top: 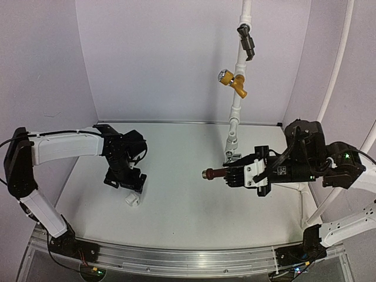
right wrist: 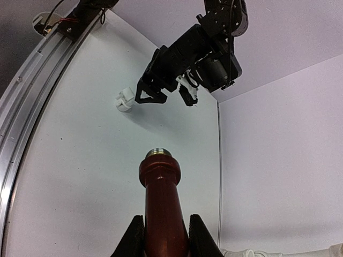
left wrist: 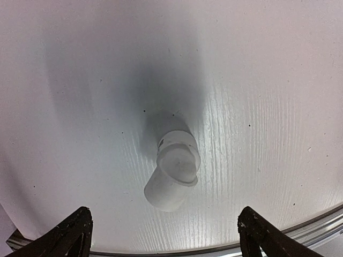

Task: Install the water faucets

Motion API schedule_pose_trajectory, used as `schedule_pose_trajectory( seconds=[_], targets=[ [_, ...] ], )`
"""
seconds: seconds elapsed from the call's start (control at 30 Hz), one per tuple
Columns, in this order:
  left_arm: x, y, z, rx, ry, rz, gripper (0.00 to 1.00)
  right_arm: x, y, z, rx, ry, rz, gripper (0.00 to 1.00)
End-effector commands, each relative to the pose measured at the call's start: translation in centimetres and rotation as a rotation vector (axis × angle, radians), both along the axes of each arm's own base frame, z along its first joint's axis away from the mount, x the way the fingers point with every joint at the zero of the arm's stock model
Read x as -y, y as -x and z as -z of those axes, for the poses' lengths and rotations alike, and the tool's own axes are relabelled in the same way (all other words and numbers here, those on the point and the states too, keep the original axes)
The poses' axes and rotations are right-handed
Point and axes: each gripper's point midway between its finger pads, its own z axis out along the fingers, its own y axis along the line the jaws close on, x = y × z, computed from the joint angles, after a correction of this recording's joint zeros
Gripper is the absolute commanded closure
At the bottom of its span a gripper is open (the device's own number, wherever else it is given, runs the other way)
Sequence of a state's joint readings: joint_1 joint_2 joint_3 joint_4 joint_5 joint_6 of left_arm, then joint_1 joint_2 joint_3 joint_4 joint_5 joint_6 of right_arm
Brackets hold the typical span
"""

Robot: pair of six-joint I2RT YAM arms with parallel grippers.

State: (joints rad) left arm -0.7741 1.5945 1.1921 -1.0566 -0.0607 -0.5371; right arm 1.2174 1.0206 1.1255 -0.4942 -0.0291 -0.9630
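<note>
Your white worktop [top: 188,223] fills the floor of the booth. At about 1 o'clock from its middle, seen from the top camera, a white pipe riser [top: 237,108] climbs the back wall.

Your right gripper [top: 230,175] reaches in from 3 o'clock. Its fingers [right wrist: 135,235] are pinching the body of the water faucet [top: 215,173] from both sides. The dark reddish-brown tap lies level in the grip, with its metal threaded end pointing toward 9 o'clock, at the other arm.

Your left gripper [top: 128,189] hangs nose-down at about 8 o'clock. Its fingers [left wrist: 75,233] are spread wide and hold nothing.

The yellow-brass valve [top: 234,80] sits partway up the riser, and the dark valve [top: 247,40] sits higher, toward 12 o'clock.

The white plastic elbow fitting [left wrist: 172,168] rests on the worktop just under your left gripper, at 5 o'clock from it in the top view. In the left wrist view it lies ahead of the spread fingertips and touches neither. It is well apart from the faucet.
</note>
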Motion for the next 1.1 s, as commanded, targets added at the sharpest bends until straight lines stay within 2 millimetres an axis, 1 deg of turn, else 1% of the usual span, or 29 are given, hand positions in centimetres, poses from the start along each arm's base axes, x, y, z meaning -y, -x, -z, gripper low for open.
schedule_pose_trajectory(
  seconds=[0.0,0.1,0.2,0.4,0.53,0.63,0.8,0.97,1.07],
  targets=[
    [1.5,-0.3,2.3,-0.064,0.069,0.073,0.07,0.4,-0.5,-1.2,0.017,-0.044,0.03,1.0],
    [1.9,-0.4,3.4,-0.098,0.085,0.091,0.08,0.5,-0.4,-1.3,0.02,-0.044,0.026,1.0],
    [1.8,-0.2,4.5,-0.129,0.063,0.106,0.11,0.5,-0.5,-1.3,0.024,-0.043,0.026,1.0],
    [0.9,-0.4,7.4,-0.177,-0.015,0.096,0.22,0.4,-0.4,-0.8,0.022,-0.031,0.017,1.0],
    [1.0,-0.3,8.3,-0.194,-0.024,0.099,0.28,0.4,-0.5,-0.8,0.022,-0.032,0.021,1.0],
    [0.8,-0.4,8.5,-0.198,-0.034,0.102,0.34,0.4,-0.5,-0.7,0.021,-0.03,0.022,1.0],
    [0.8,-0.2,8.1,-0.204,-0.037,0.098,0.47,0.4,-0.5,-0.4,0.019,-0.022,0.021,1.0],
    [0.8,-0.2,6.9,-0.195,-0.027,0.099,0.62,0.3,-0.5,-0.4,0.016,-0.023,0.022,1.0],
    [1.4,-0.7,5.4,-0.159,-0.002,0.113,0.74,0.2,-0.7,-0.7,0.012,-0.032,0.028,1.0]
  ],
)
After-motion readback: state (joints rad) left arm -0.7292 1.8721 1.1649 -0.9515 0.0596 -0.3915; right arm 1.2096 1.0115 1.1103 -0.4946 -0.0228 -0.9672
